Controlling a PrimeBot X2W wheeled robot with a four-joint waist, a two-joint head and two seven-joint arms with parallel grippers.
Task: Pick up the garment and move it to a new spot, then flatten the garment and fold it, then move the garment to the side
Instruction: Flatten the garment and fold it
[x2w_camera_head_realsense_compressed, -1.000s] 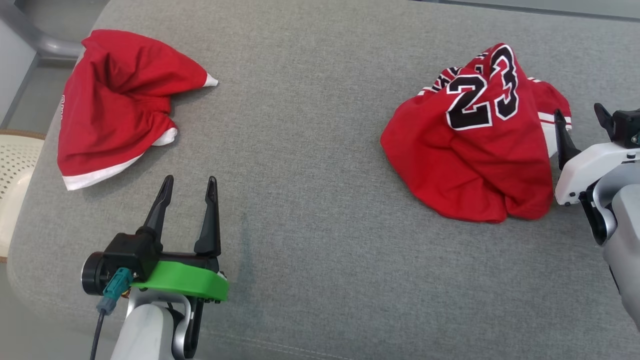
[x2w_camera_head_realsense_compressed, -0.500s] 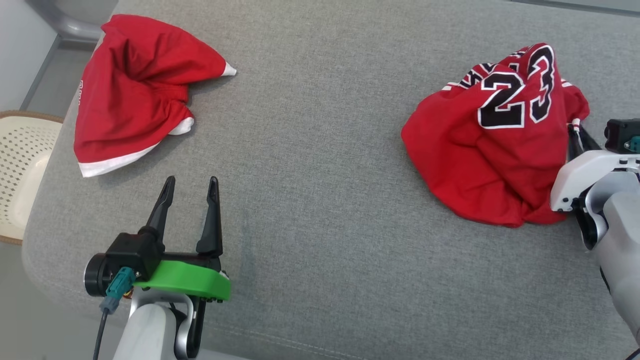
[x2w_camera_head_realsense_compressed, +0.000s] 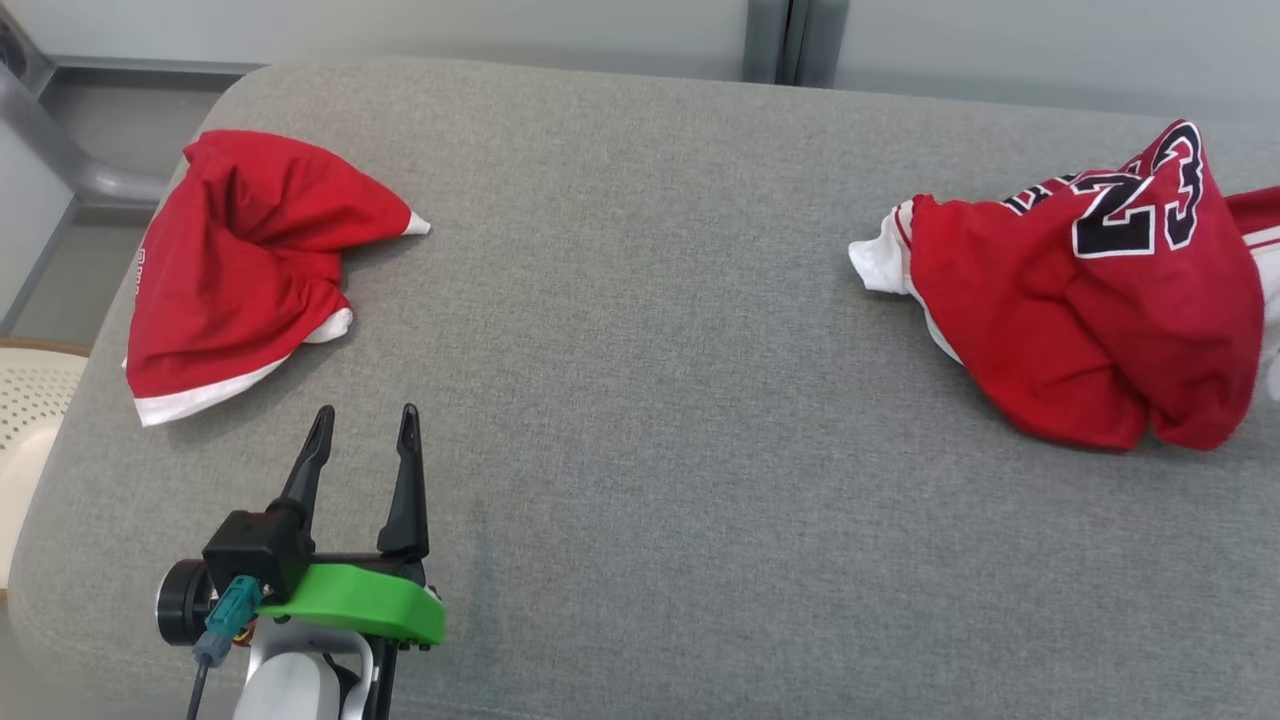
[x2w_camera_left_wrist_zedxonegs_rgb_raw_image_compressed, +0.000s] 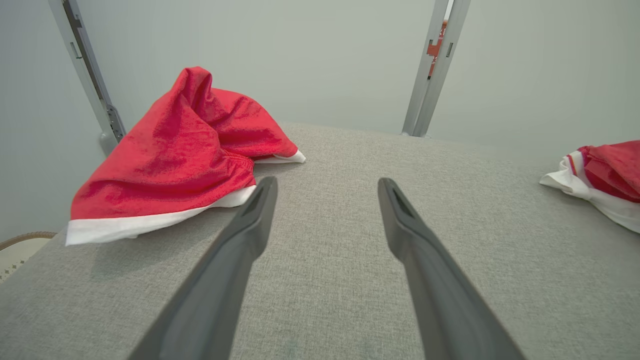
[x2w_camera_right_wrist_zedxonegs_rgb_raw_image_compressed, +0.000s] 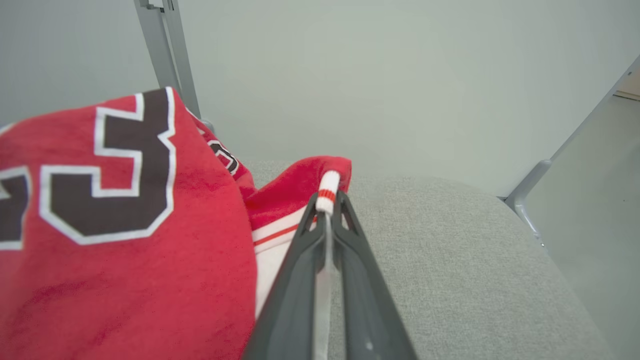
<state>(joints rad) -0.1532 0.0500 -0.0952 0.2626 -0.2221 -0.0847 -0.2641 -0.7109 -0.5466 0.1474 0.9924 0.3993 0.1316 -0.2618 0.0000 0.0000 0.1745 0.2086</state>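
The garment, a crumpled red jersey with a black "23", lies at the right of the grey cushioned surface. In the right wrist view my right gripper is shut on the jersey's white-and-red striped trim, which sticks out past the fingertips. The pinched edge is raised a little off the cushion. My left gripper stands open at the lower left, empty, its fingers hovering over bare cushion. The jersey's white hem shows at the right edge of the left wrist view.
A second red garment with white trim lies bunched at the far left, just beyond my left fingertips. A pale perforated basket stands off the left edge. Grey wall panels and a metal post run behind the cushion.
My right gripper went from open beside the jersey to shut on its striped trim. The jersey has been drawn out to the right, baring a white hem at its left. The head camera has shifted.
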